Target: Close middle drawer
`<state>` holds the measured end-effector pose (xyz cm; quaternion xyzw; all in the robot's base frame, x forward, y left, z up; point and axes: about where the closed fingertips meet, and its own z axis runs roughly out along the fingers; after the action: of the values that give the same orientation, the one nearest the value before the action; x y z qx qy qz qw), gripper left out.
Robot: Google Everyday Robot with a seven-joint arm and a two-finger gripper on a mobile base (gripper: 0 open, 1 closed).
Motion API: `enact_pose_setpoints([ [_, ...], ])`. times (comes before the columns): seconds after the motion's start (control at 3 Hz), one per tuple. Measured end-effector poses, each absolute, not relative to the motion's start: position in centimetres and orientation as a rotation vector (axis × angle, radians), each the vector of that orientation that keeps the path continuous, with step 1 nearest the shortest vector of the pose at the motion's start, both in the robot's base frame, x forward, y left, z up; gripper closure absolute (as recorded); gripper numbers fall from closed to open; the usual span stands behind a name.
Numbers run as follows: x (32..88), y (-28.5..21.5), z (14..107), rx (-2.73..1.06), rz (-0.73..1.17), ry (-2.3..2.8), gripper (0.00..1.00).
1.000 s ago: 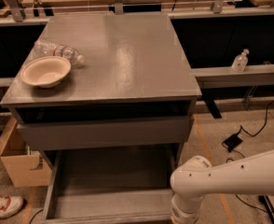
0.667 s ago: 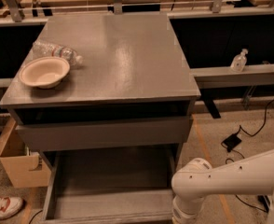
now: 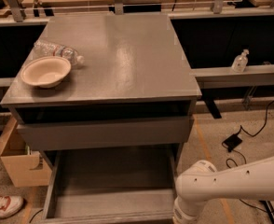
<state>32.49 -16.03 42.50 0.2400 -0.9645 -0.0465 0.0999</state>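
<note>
At the bottom of the frame, the middle drawer [image 3: 113, 183] stands pulled well out of the grey cabinet [image 3: 113, 55]. Its bare floor is open to us, and its front edge runs along the lower border. Above it the taller grey drawer front [image 3: 104, 133] sits flush.

The white arm [image 3: 235, 181] comes in from the lower right and bends down at its wrist joint [image 3: 190, 209], just beside the drawer's front right corner. The gripper itself lies below the bottom edge of the frame, under that joint, so we cannot tell whether it is open or closed.

We judge the step in hand to be getting the gripper in front of the drawer face, ready to push. To do this well, we would bring the contact toward the middle of the front rather than the right corner. An off-centre push may skew the box in its runners and jam it. We would then press straight back toward the cabinet, level and steady, until the front lines up with the one above.

On the cabinet top, at the upper left, a paper bowl [image 3: 46, 71] and a lying water bottle [image 3: 58, 52] could shift if the drawer slams.
</note>
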Motion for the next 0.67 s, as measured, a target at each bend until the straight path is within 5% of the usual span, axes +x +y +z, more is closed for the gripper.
enact_pose_setpoints([
  [0.67,34.3,-14.3,43.0,0.748,-0.259,-2.982,1.00],
])
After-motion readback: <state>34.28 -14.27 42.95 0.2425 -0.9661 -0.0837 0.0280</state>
